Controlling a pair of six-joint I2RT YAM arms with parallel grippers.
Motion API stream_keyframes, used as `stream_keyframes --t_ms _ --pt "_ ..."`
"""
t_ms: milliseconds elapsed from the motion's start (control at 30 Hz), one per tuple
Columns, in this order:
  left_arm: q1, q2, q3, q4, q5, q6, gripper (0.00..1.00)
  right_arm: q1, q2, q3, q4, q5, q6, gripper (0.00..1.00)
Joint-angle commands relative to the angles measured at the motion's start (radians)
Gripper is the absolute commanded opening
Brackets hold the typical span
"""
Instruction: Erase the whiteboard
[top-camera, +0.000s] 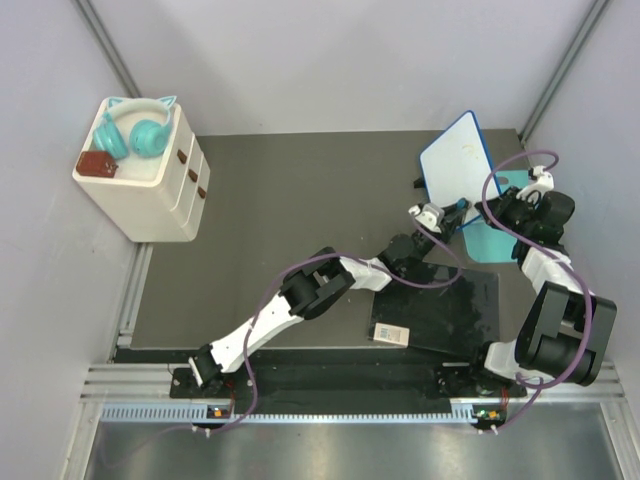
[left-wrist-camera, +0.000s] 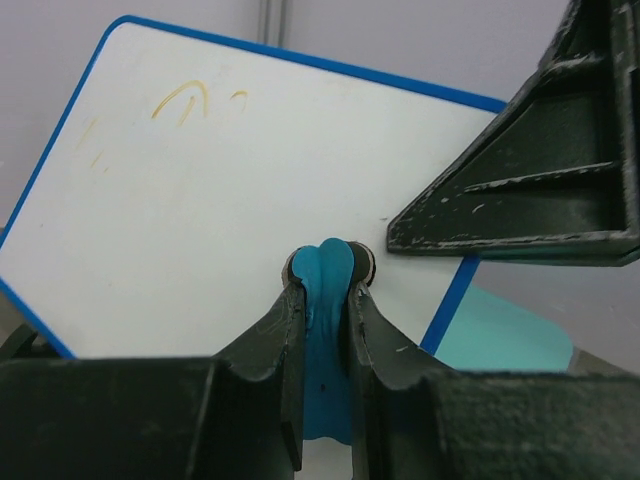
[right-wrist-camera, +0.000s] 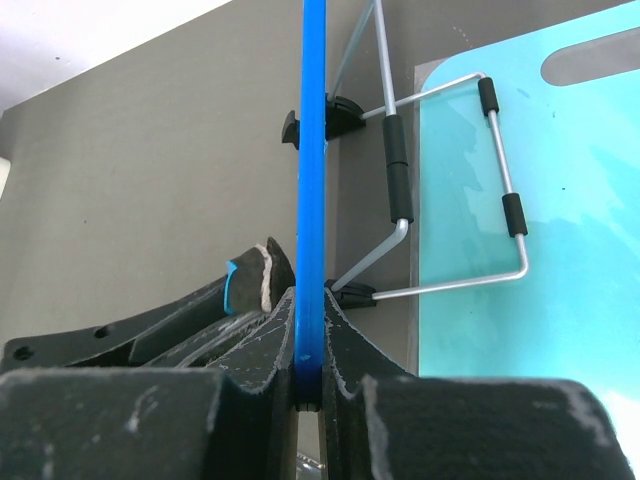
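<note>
A white drawer unit (top-camera: 150, 190) is standing far left, carrying teal headphones (top-camera: 135, 128). The left gripper (left-wrist-camera: 327, 285) is reaching to the far right, its jaws pinching a blue eraser (left-wrist-camera: 328, 258) at the white face of the whiteboard (left-wrist-camera: 250, 200); contact cannot be confirmed. Yellow scribbles (left-wrist-camera: 180, 100) are showing near the board's upper corner. The whiteboard is standing tilted at far right on a wire stand (right-wrist-camera: 500, 200). The right gripper (right-wrist-camera: 308, 300) is clamping the board's blue rim between its jaws. A teal mat (right-wrist-camera: 570, 200) is lying beneath the stand.
</note>
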Motion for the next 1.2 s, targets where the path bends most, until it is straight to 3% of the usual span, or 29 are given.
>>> stream_keyframes --t_ms 0,467,700,900,1167 --pt "-0.001 -0.053 -0.036 -0.059 -0.065 -0.012 0.00 0.033 0.028 -0.044 -0.105 -0.055 -0.031 0.02" --pt "0.029 -0.040 0.070 -0.077 -0.040 -0.044 0.00 0.039 0.025 -0.039 -0.128 -0.060 -0.036 0.01" --pt "0.092 -0.179 -0.141 0.022 -0.030 -0.006 0.00 0.070 0.093 0.018 -0.244 -0.104 -0.096 0.00" --pt "0.161 -0.273 -0.283 0.081 -0.026 0.008 0.00 0.139 0.117 0.053 -0.351 -0.037 -0.171 0.00" --pt "0.233 -0.356 -0.370 0.102 -0.021 0.027 0.00 0.191 0.209 0.107 -0.430 -0.078 -0.228 0.00"
